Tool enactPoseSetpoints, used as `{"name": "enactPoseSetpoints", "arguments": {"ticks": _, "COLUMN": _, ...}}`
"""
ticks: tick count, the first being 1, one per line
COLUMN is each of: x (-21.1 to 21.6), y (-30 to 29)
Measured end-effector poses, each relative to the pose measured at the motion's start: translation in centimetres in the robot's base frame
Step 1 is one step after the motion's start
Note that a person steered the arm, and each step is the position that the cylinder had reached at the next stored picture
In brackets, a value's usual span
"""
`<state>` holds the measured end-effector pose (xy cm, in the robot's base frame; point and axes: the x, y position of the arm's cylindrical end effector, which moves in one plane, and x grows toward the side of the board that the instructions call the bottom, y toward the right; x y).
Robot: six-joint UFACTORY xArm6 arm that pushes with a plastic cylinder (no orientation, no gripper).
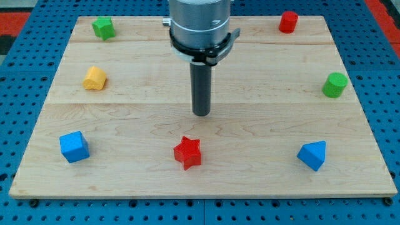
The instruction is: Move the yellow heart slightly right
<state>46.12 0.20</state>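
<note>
my tip (201, 114) sits mid-board touching nothing, just beyond the red star (187, 152); yellow heart (95, 79) is well off left.

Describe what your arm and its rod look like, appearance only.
My arm enters from the view's top as a grey metallic cylinder, ringed at its base by a black clamp band over a white collar. Below it hangs a straight dark rod, round and plain, ending in my tip. No cables or markings show.
</note>
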Motion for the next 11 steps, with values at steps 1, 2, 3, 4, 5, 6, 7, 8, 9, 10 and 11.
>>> {"name": "enactPoseSetpoints", "arguments": {"ticks": 1, "x": -0.1, "y": -6.7}}
{"name": "enactPoseSetpoints", "arguments": {"ticks": 2, "x": 2.4, "y": -20.0}}
{"name": "enactPoseSetpoints", "arguments": {"ticks": 3, "x": 0.0, "y": -29.5}}
{"name": "enactPoseSetpoints", "arguments": {"ticks": 4, "x": -4.3, "y": -26.2}}
{"name": "enactPoseSetpoints", "arguments": {"ticks": 5, "x": -6.6, "y": -18.8}}
{"name": "enactPoseSetpoints", "arguments": {"ticks": 6, "x": -9.8, "y": -15.6}}
{"name": "enactPoseSetpoints", "arguments": {"ticks": 7, "x": -9.7, "y": -16.1}}
{"name": "enactPoseSetpoints", "arguments": {"ticks": 8, "x": -7.7, "y": -21.8}}
{"name": "enactPoseSetpoints", "arguments": {"ticks": 9, "x": -11.5, "y": -22.0}}
{"name": "enactPoseSetpoints", "arguments": {"ticks": 10, "x": -13.4, "y": -19.9}}
{"name": "enactPoseSetpoints", "arguments": {"ticks": 11, "x": -13.5, "y": -15.4}}
